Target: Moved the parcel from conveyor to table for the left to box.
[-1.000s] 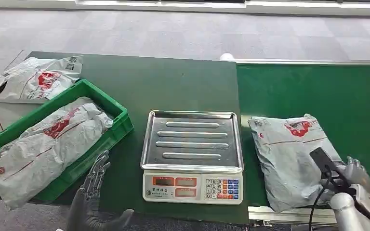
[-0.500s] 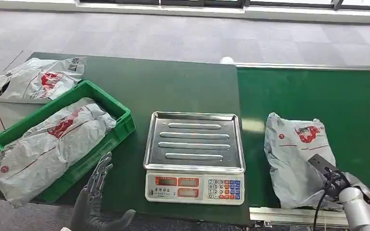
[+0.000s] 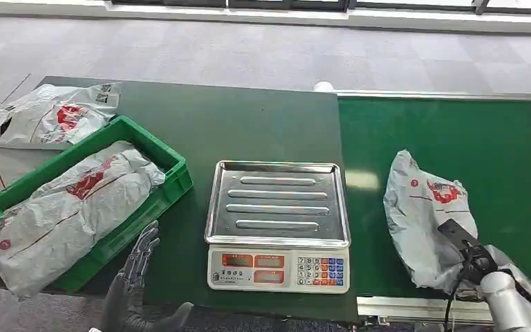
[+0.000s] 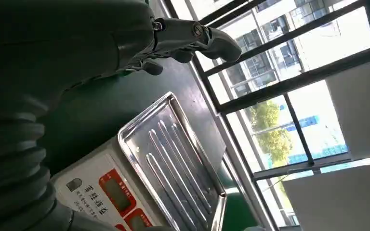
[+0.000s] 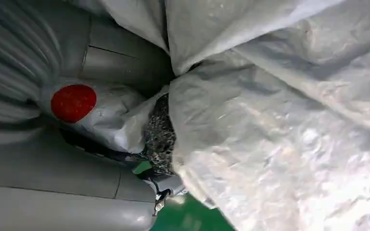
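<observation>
A grey plastic parcel with red print stands bunched and tilted up on the green conveyor. My right hand grips its near right corner at the belt's front edge, mostly hidden beneath the bag. In the right wrist view the crumpled parcel is pressed against my right hand. My left hand hovers open above the green table's front edge, fingers spread, left of the scale. The left wrist view has my left hand's fingers extended and holding nothing.
A steel-topped scale stands mid-table between my hands. A green crate at the left holds another grey parcel. A third parcel lies behind it at the table's far left.
The parcel on the conveyor has gone from lying flat to bunched and raised, its left end drawn to the right in my right hand's hold. My left hand has stayed put.
</observation>
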Robot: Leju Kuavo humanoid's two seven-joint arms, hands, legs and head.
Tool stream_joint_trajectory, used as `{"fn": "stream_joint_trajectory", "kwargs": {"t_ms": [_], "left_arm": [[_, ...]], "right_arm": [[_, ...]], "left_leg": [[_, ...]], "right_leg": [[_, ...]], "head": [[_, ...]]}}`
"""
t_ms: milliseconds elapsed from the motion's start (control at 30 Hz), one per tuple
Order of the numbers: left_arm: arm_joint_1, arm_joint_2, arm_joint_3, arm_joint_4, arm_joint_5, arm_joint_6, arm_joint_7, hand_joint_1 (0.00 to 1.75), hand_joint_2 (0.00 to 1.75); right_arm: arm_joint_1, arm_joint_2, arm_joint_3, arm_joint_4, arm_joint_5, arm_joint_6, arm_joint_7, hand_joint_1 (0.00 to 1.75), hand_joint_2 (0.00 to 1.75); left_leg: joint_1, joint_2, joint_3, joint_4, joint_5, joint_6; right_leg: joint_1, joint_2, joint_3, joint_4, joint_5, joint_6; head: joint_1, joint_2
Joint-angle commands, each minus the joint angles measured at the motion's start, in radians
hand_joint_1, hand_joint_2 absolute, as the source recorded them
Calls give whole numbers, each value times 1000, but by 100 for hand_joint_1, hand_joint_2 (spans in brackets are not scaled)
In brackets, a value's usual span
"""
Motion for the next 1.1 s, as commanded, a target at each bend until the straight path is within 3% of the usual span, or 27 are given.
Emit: {"fn": "stream_joint_trajectory", "kwargs": {"t_ms": [33,67,133,167,267,400,433,467,533,567,600,667,767,967,1100], "left_arm": [[1,-36,43,-4,-18,-33,0,0,175],[-13,-35,31,15,-19,-31,-6,0,175],[-34,-31,8,51,-19,-15,-19,0,175],[-44,-27,-3,66,-17,-2,-25,0,175],[-68,-3,-24,94,-5,43,-38,0,175],[-73,36,-44,103,9,109,-60,0,175],[-75,46,-51,104,13,121,-62,0,175],[-82,62,-60,111,17,136,-68,0,175],[-99,83,-64,132,25,154,-83,0,175],[-106,93,-68,141,31,161,-95,0,175],[-109,96,-69,143,33,161,-98,0,175],[-107,102,-75,139,31,180,-100,0,175],[-103,110,-79,130,27,190,-99,0,175],[-59,121,-30,76,32,223,-61,0,175],[-52,118,-20,71,32,220,-59,0,175]], "right_arm": [[172,245,-115,-874,-415,-392,-255,175,175],[212,287,-118,-1031,-506,-508,-380,175,175],[276,314,-44,-1209,-534,-641,-464,175,175],[300,310,3,-1254,-517,-684,-453,175,175],[326,270,203,-1317,-493,-758,-499,175,175],[229,269,455,-1254,-430,-784,-545,175,175],[201,256,511,-1236,-447,-736,-512,175,175],[151,209,596,-1192,-426,-604,-417,175,175],[47,200,708,-1089,-412,-362,-260,175,175],[17,227,742,-1029,-422,-286,-250,175,175],[13,243,745,-1008,-422,-285,-250,175,175],[-19,266,811,-931,-369,-131,-122,175,175],[-39,311,831,-863,-364,-123,-119,175,175],[-88,359,848,-705,-289,0,122,175,175],[-82,351,837,-706,-271,2,138,175,175]], "left_leg": [[-4,9,-6,-1,1,-1],[-6,12,-8,-3,3,-2],[-6,-1,-2,-2,5,0],[-5,-4,-2,-1,7,0],[-6,-6,-1,-4,7,-1],[-5,3,0,-7,5,-4],[-5,5,1,-6,4,-5],[-5,7,-2,-7,4,-6],[-5,11,-6,-7,5,-6],[-5,14,-6,-8,6,-6],[-5,10,-5,-7,4,-6],[-4,10,-5,-8,5,-7],[-4,7,3,-7,9,-8],[-3,8,2,-8,9,-8],[-3,3,-1,-6,9,-9]], "right_leg": [[-4,9,-14,5,2,-1],[-5,12,-18,5,3,-3],[-6,0,-17,6,1,-2],[-5,-4,-17,5,1,-2],[-5,-6,-16,5,-1,-4],[-5,3,-18,6,0,-6],[-4,6,-18,6,0,-7],[-4,7,-17,6,0,-7],[-4,10,-20,7,1,-7],[-4,14,-21,6,2,-8],[-4,10,-19,7,0,-8],[-3,10,-18,7,1,-8],[-2,7,-18,7,2,-10],[-1,9,-19,7,3,-10],[-1,4,-21,8,2,-10]], "head": [[0,0],[0,0],[0,0],[0,0],[0,0],[0,0],[0,0],[0,0],[0,0],[0,0],[0,0],[0,0],[0,0],[0,0],[0,0]]}}
